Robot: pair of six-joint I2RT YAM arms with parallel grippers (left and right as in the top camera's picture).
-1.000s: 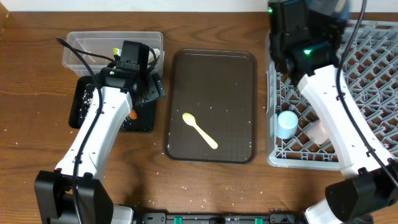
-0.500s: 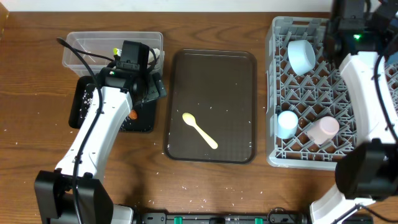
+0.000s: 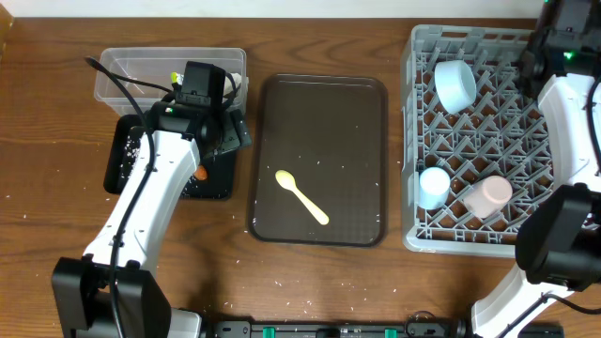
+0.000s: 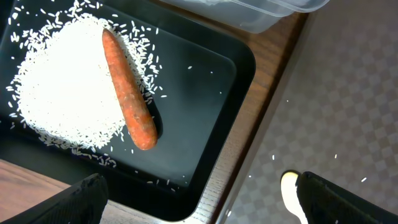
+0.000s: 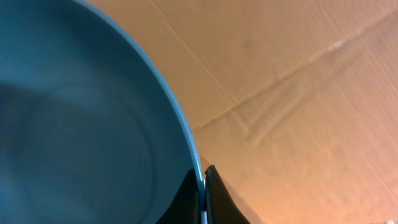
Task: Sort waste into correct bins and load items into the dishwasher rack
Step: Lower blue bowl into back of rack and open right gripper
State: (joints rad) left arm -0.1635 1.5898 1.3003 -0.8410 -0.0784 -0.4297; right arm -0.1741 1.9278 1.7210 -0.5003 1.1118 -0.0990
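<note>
My left gripper (image 4: pixel 199 208) is open and empty, well above the right side of the black tray (image 4: pixel 205 124). That tray holds an orange carrot piece (image 4: pixel 127 93) on a heap of white rice (image 4: pixel 62 81). The clear tub (image 3: pixel 169 66) behind it holds the crumpled wrapper (image 3: pixel 178 77). The pale yellow spoon (image 3: pixel 300 197) lies on the brown serving tray (image 3: pixel 319 103). My right gripper (image 5: pixel 203 186) is shut on the rim of the blue plate (image 5: pixel 81 124). The grey rack (image 3: pixel 498 239) holds the pale blue bowl (image 3: pixel 455 84), the blue cup (image 3: pixel 434 186) and the pink cup (image 3: pixel 488 195).
My left arm (image 3: pixel 150 188) stretches over the black tray's right side. My right arm (image 3: pixel 563 94) runs along the rack's right edge to the frame's top corner. Stray rice grains dot the brown tray and the table front. A tan cardboard-like surface lies behind the plate.
My right arm has swung right and back, off the rack's left side, with the plate, uncovering the bowl and the cups. The left arm has not moved.
</note>
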